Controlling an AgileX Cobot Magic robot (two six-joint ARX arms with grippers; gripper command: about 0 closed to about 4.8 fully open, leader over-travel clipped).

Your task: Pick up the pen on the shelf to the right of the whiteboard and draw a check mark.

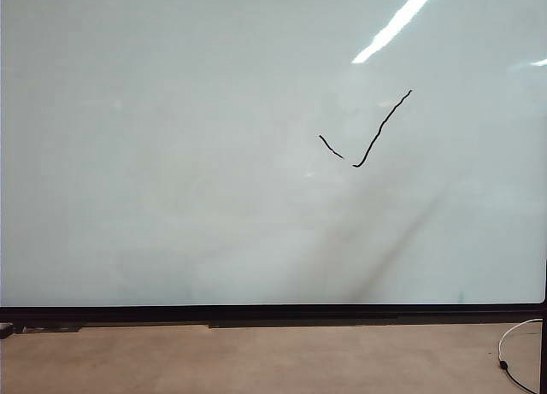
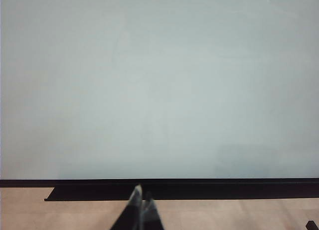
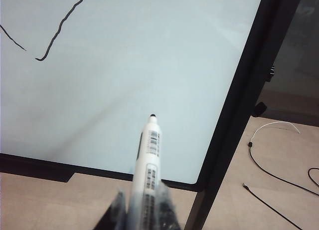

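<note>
The whiteboard (image 1: 171, 155) fills pretty much the whole exterior view: big glossy white rectangle w/ a thin black frame, ceiling lights showing as bright streaks top right. The check mark (image 1: 367, 138) sits right of center on it, a thin black hand-drawn line w/ a short left stroke, a small gap, then a long slightly wobbly stroke rising to the right.

Right gripper (image 3: 142, 210) is back off the board near its lower right corner, jaws closed tight around the pen (image 3: 148, 160). Pen is a slim smooth pale barrel w/ a printed barcode-type label along the side and a small dark tip, pointing toward the board but clearly apart from it. Fingers look dark w/ a semi-clear, blurry edge.

Left gripper (image 2: 141, 210) hangs low in front of the board's bottom frame, fingertips pressed together, nothing between them.

Below the board there's a matte tan floor (image 1: 256, 360), kinda plain texture. A thin white cable (image 1: 513, 343) w/ a black plug curls at the far right, and the right wrist view shows a thin black cable (image 3: 279, 175) too.
</note>
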